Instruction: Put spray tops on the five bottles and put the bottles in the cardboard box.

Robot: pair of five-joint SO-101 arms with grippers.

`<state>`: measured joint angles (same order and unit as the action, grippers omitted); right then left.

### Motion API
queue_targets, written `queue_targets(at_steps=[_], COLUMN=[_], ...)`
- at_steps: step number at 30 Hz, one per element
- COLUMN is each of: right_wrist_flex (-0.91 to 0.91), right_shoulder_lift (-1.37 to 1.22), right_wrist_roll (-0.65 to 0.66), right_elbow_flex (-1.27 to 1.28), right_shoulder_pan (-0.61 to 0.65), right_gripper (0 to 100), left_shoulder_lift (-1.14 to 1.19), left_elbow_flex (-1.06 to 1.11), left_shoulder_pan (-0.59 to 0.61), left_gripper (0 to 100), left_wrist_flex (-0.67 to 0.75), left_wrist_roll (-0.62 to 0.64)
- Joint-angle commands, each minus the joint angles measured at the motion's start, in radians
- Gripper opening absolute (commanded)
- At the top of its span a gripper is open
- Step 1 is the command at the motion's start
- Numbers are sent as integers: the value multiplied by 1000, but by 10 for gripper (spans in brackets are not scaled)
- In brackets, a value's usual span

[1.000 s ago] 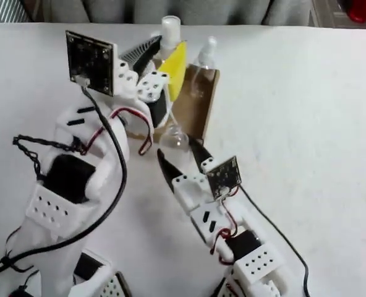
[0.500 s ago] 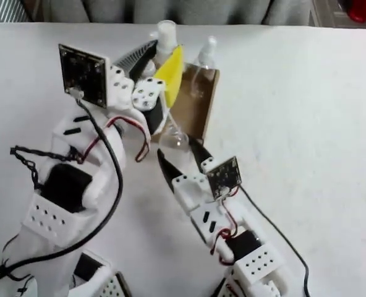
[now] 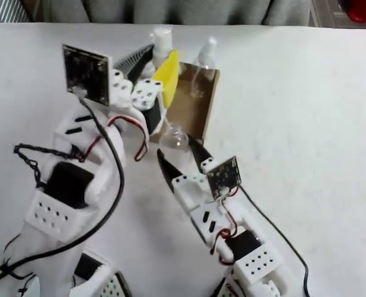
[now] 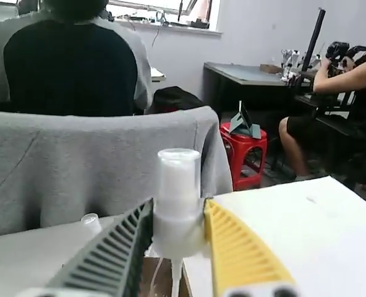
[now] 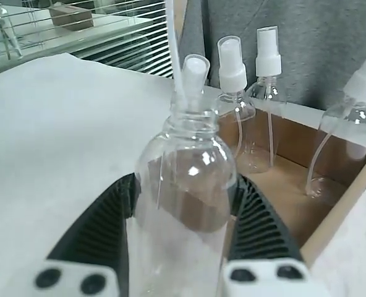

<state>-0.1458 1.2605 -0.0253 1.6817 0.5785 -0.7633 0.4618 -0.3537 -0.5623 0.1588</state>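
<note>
My left gripper (image 3: pixel 160 49) is shut on a white spray top (image 3: pixel 162 36), held between its grey and yellow fingers (image 4: pixel 232 247) above the near end of the cardboard box (image 3: pixel 194 108). The spray top (image 4: pixel 177 198) has a thin dip tube (image 5: pixel 170 49) hanging down to the neck of a clear bottle (image 5: pixel 186 179). That bottle (image 3: pixel 174 140) stands upright just in front of the box, with my right gripper (image 3: pixel 178 150) shut on its body. Several bottles with spray tops (image 5: pixel 232 68) stand inside the box (image 5: pixel 294 170).
A grey cloth-covered chair back (image 4: pixel 78 161) lies beyond the table's far edge. White table surface (image 3: pixel 294 111) stretches to the right of the box. The left arm's body (image 3: pixel 72 179) takes up the near left of the table.
My left gripper has shifted a little to the left and down with the spray top. The right arm and its bottle have stayed put.
</note>
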Motion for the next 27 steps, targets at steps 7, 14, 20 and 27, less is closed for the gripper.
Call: queue_targets(at_steps=[7, 14, 20, 27], right_wrist_flex=[2, 2, 2, 2], right_shoulder_lift=[13, 13, 13, 13], right_wrist_roll=[12, 12, 12, 12], right_elbow_flex=[12, 12, 12, 12], right_shoulder_pan=[1, 1, 1, 4], right_gripper=[16, 16, 16, 16], left_shoulder_lift=[-36, -56, -225, -343], left_elbow_flex=[94, 149, 307, 448], left_shoulder_pan=[7, -1, -2, -31], left_gripper=[23, 23, 24, 24], left_wrist_flex=[83, 81, 89, 89], left_wrist_roll=[-12, -8, -9, -11])
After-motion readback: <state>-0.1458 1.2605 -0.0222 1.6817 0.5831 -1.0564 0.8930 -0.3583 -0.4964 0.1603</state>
